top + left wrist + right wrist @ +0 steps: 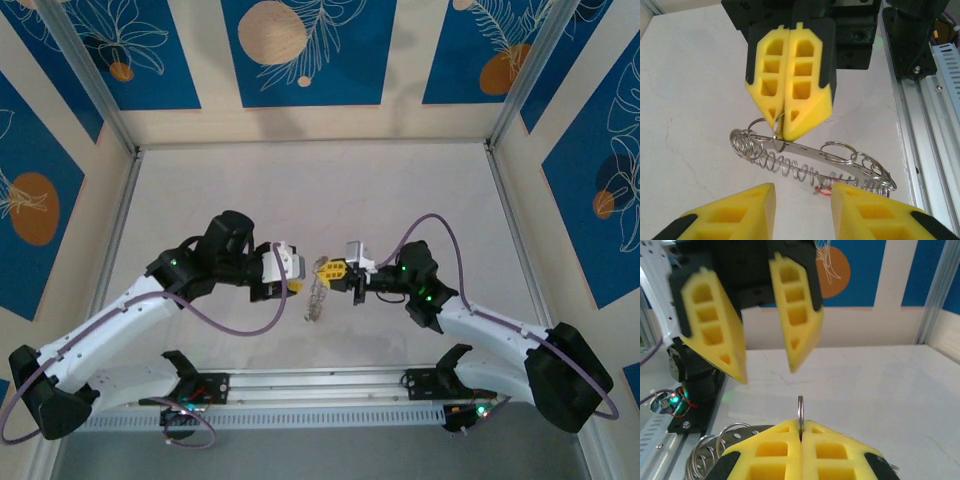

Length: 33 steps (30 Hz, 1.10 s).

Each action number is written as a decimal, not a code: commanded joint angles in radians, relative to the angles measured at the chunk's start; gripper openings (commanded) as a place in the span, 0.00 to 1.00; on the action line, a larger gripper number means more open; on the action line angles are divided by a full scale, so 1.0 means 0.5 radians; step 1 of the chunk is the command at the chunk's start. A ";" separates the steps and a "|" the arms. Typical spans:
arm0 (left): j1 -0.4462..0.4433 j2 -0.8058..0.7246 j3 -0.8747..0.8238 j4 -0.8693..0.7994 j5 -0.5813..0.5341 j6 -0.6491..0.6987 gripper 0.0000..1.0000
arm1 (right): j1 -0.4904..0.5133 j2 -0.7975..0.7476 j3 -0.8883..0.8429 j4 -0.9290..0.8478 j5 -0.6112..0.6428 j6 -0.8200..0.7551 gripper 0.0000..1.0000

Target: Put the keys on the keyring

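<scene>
Two tools meet above the middle of the desk (300, 190) in the top view: the left tool (296, 284) and right tool (340, 272) face each other, with the silvery keyring (316, 300) just between them. From the left wrist, the left tool's own fingers (757, 210) stand parted and empty. Opposite, the right tool is clenched on a thin loop at one end of the coiled keyring, and a tiny bit of red hangs from the coil. From the right wrist, that loop stands up from the pinched fingers. The step looks like steadying the ring; next the left tool probably has to close on the loop at the right tool's fingertips
</scene>
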 commanded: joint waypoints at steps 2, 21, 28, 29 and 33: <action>0.029 0.019 -0.038 0.212 0.181 -0.100 0.35 | -0.008 -0.028 -0.022 0.302 -0.169 0.067 0.00; 0.030 0.122 0.030 0.291 0.472 -0.070 0.00 | 0.038 -0.028 -0.015 0.251 -0.140 0.004 0.00; 0.026 0.180 0.144 0.074 0.258 0.060 0.00 | 0.049 -0.056 -0.013 0.104 -0.025 -0.072 0.12; 0.023 0.196 0.172 0.029 0.203 0.076 0.00 | 0.060 -0.069 0.010 -0.007 0.002 -0.116 0.14; -0.100 0.316 0.334 -0.254 -0.127 0.240 0.00 | 0.131 -0.070 0.088 -0.395 0.123 -0.354 0.15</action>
